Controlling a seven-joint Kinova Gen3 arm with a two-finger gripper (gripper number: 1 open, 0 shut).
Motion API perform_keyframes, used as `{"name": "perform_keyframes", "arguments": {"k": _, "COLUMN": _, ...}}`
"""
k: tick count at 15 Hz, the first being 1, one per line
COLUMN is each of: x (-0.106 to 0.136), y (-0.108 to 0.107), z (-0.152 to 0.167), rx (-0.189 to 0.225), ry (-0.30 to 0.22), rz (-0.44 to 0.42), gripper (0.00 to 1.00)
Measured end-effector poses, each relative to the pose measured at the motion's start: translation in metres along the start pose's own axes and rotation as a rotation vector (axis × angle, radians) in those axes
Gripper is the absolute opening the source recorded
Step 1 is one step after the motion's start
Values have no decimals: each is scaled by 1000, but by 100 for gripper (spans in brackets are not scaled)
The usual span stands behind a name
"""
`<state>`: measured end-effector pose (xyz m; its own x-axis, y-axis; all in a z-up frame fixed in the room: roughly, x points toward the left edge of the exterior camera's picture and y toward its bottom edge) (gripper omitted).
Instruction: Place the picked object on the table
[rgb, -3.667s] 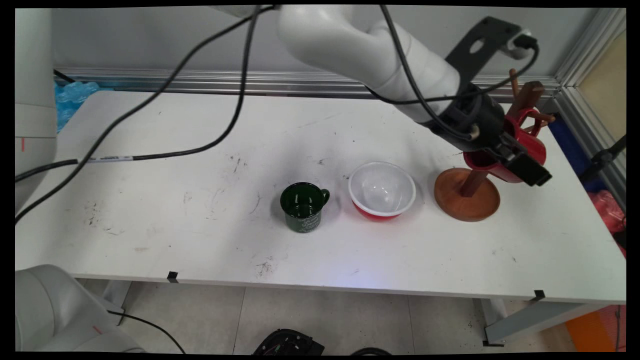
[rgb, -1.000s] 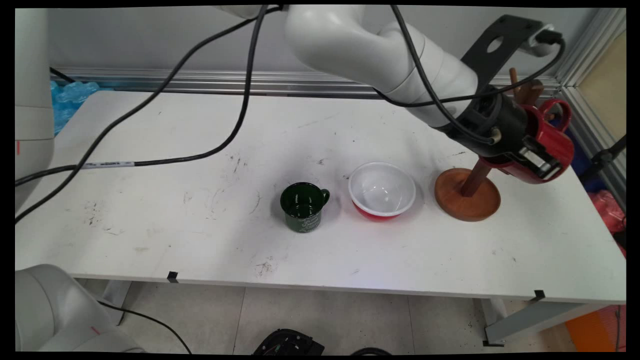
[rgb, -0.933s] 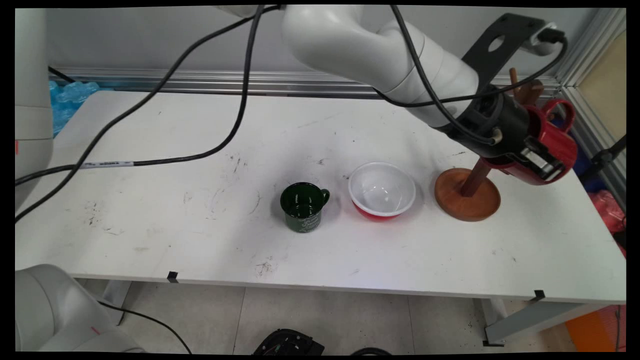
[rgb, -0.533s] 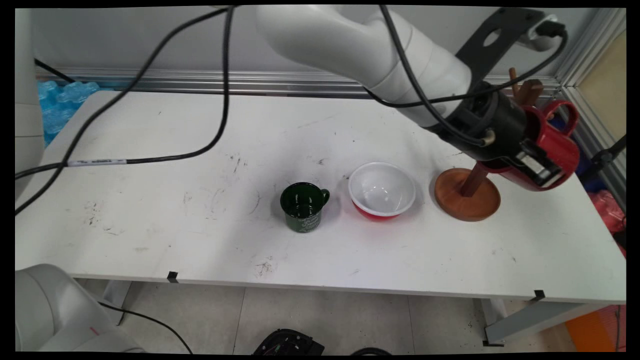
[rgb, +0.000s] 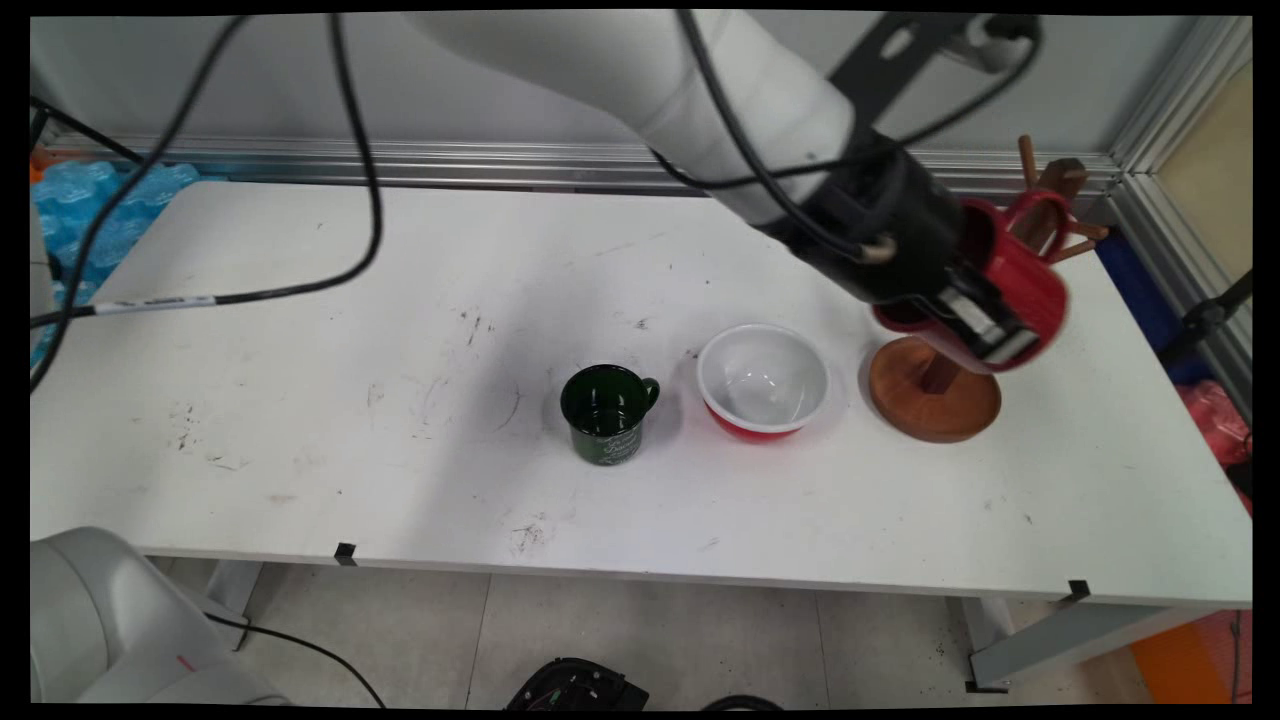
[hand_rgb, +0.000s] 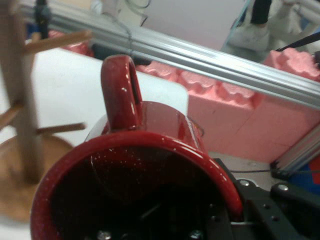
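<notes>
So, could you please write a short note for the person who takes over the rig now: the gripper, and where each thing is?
The gripper is shut on the red mug at its rim. The mug hangs tilted in the air, over the base of the wooden mug rack. Its handle is on no peg. The green mug and the red bowl stand upright on the table, left of the rack.
</notes>
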<state>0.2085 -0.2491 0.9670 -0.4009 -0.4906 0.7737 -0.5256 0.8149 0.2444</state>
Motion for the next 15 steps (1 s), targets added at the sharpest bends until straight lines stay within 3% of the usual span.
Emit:
{"name": "perform_keyframes", "arguments": {"k": 5, "x": -3, "y": -14, "z": -48, "rx": 80, "ry": -65, "rz": -34, "gripper": 0}}
{"name": "perform_keyframes", "arguments": {"k": 15, "x": -5, "y": -75, "z": -129, "rx": 308, "ry": -214, "rz": -119, "gripper": 0}}
